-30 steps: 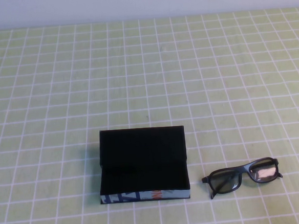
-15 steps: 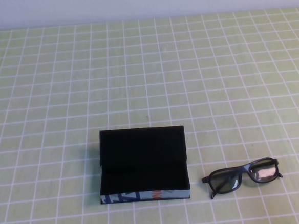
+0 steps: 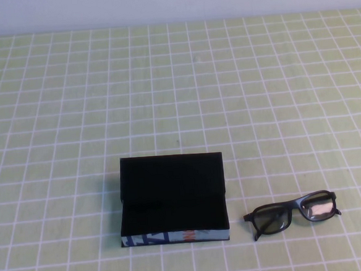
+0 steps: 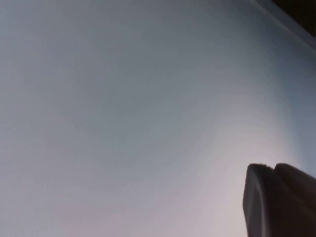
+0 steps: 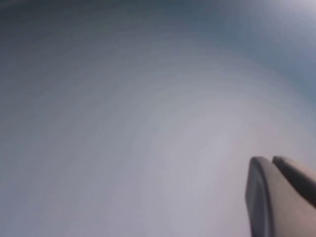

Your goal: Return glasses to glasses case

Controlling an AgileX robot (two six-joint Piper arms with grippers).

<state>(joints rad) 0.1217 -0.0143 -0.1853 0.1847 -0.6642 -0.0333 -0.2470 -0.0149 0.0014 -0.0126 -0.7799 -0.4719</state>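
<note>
Light green tablecloth (image 3: pixel 259 105) with a white grid, pale wall (image 3: pixel 171 3) along its far edge

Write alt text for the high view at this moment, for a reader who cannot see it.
An open black glasses case, lid raised and nothing visible inside, sits near the front of a green checked tablecloth, with folded dark-framed glasses lying apart from it on the robot's right. Neither arm appears here; the left gripper and right gripper show only in their own wrist views, facing a blank surface.
</note>
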